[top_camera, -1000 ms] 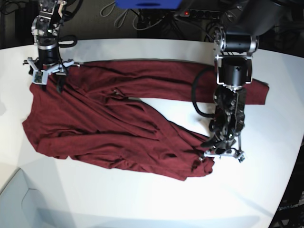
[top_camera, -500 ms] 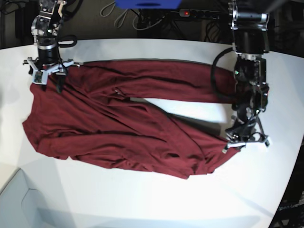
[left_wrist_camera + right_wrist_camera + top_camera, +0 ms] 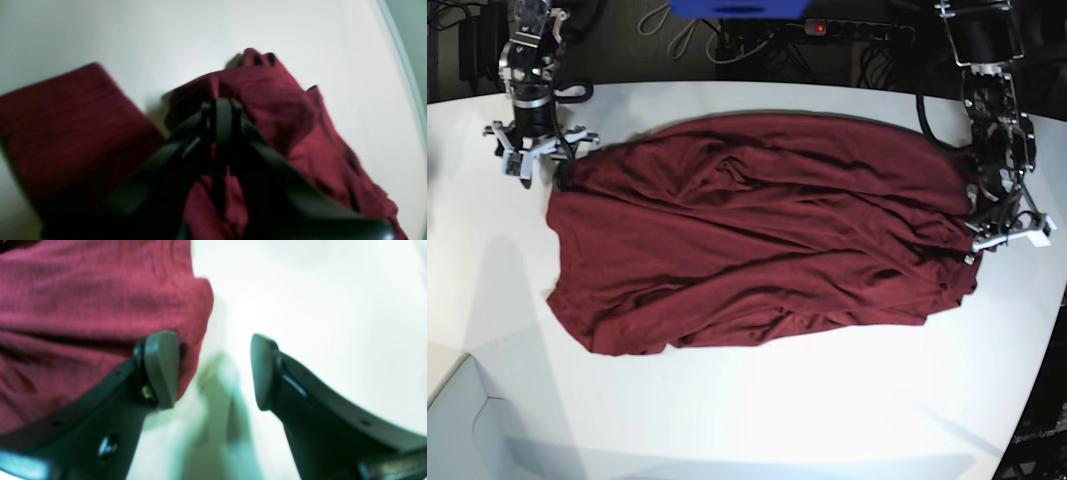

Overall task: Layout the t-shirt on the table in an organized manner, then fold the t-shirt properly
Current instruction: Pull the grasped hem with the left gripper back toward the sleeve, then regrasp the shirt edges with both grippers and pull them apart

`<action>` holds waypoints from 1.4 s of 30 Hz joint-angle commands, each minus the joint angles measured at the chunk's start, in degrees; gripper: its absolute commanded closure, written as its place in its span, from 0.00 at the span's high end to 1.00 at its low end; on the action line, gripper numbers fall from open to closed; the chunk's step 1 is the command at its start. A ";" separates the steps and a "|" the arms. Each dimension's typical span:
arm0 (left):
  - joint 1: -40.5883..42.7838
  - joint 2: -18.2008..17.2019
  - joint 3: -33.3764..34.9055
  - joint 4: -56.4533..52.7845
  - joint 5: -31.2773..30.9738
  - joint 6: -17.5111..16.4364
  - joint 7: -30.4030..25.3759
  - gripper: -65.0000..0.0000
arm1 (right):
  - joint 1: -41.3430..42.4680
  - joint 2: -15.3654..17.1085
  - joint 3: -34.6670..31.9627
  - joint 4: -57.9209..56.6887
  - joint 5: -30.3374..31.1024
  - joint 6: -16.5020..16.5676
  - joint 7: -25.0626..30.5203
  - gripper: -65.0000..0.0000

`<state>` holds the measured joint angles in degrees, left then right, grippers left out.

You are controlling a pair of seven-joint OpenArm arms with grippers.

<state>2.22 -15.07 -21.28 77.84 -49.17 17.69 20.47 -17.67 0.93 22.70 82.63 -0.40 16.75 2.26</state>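
The laying-out step is in hand: the t-shirt (image 3: 757, 235) lies wrinkled across the table (image 3: 827, 420). The left gripper (image 3: 1005, 236) is clamped on its edge, while the right gripper (image 3: 535, 155) stands empty with jaws apart beside the opposite corner. Next, it seems the wrinkles need smoothing before folding.

No readable text in any view.
We find no words, labels, brand marks, numbers or signs on the t-shirt (image 3: 757, 235), on the table (image 3: 757, 420) or on either arm; both wrist views are too blurred for us to make out any fine print.
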 commanded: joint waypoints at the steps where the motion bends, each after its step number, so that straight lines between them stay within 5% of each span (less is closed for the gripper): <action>1: -0.77 -0.89 -0.30 1.06 -0.90 -0.33 -1.00 0.00 | 0.75 0.35 0.11 0.58 0.54 1.40 1.65 0.52; 17: 3.45 -0.27 -3.56 0.79 -0.90 -0.42 -1.17 0.00 | 0.40 0.61 -4.54 7.44 0.54 1.49 1.65 0.53; 29: 4.86 0.70 -7.51 1.15 -0.90 -0.42 -0.82 0.00 | 6.20 0.79 -10.08 -4.34 0.45 1.49 1.65 0.52; 42: 5.56 0.43 -8.83 0.62 -0.81 -0.42 -1.08 0.00 | 8.75 6.06 -7.27 -12.96 0.54 1.49 2.18 0.52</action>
<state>8.05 -13.43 -29.45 77.62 -49.65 17.56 20.82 -8.62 6.33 15.09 69.73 0.43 18.72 7.18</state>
